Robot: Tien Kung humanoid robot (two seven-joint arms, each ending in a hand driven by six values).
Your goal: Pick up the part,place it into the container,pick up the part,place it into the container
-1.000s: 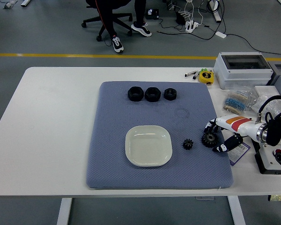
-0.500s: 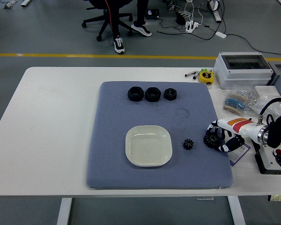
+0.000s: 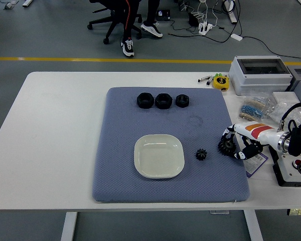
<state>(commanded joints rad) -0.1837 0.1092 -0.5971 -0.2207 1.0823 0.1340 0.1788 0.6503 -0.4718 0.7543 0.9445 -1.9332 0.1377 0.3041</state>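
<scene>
A large black gear [image 3: 224,146] lies at the right edge of the blue-grey mat [image 3: 120,150]. My right hand [image 3: 237,142] reaches in from the right, its fingers curled around the gear's right side and closed on it. The gear still looks to be resting on the mat. A smaller black gear [image 3: 200,154] lies loose just left of it. The white square dish [image 3: 159,156], the container, sits in the middle of the mat with nothing in it. My left arm is out of sight.
Three black nuts [image 3: 163,101] stand in a row at the mat's far side. A grey box [image 3: 261,74], a yellow tape measure [image 3: 220,82] and a bag of small parts [image 3: 253,109] crowd the table's right side. Beyond the table are a person's legs and an office chair.
The right hand's fingers have curled in from spread to closed around the large gear. The forearm has drawn slightly right. Both gears and the dish stay about where they were.
</scene>
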